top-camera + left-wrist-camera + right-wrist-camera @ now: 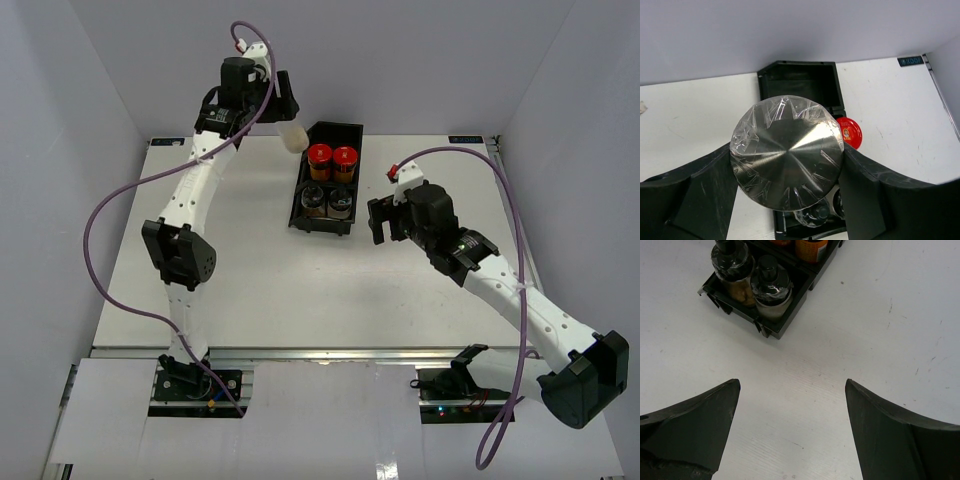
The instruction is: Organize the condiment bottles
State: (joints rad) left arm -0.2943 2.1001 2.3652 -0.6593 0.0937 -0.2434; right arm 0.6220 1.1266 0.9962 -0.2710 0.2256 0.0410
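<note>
We have the cream bottle (293,135) clamped in the left pincer (788,170), raised off the bench (240,290) just beside the far compartment of the black tray (352,128), which stands vacant. The risk we see is this: the bottle seems tilted, its wall is smooth and round, and its flat brushed-metal lid (787,150) wears crinkled shrink film, so it could twist or slip between the hard black fingers. Lowered askew, its base may catch the tray's thin plastic rim or knock the two glossy red-capped bottles (319,155) in the middle compartment. The pale dark-capped pair (314,199), also film-wrapped, fills the near compartment. The right pincer (792,385) hangs released over the matte white bench to the tray's right, gripping nothing
</note>
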